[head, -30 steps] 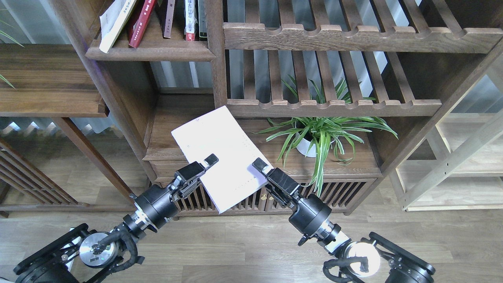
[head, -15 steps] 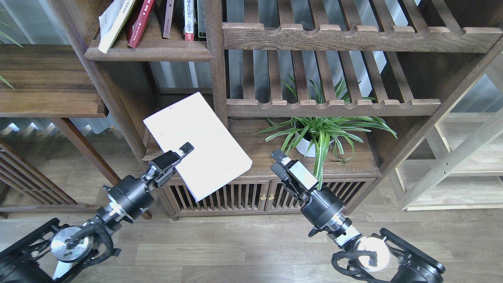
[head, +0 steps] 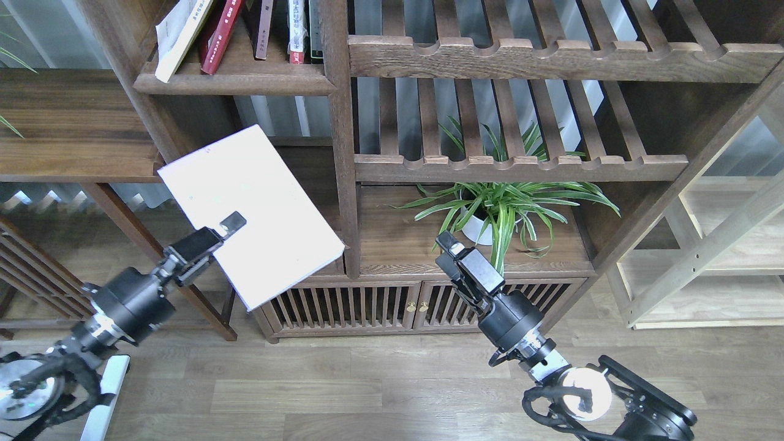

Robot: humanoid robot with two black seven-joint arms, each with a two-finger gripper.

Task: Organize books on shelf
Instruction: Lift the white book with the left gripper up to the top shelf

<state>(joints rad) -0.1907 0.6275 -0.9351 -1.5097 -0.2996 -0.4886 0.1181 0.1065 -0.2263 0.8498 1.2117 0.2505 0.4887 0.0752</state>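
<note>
Left arm alone now carries the pale book toward the upper left of the frame.

The left gripper [head: 228,224] has its jaws clamped on the book [head: 251,211], which has swung left and up, nearing the shelf [head: 236,82] of leaning books; the right gripper [head: 450,245] has let go and drawn back lower right, its jaws apart.

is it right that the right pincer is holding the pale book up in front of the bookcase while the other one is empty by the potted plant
Not quite: the arms are swapped. In the head view the left pincer holds the pale book in front of the bookcase, and the right pincer, holding nothing, is by the potted plant.
</note>
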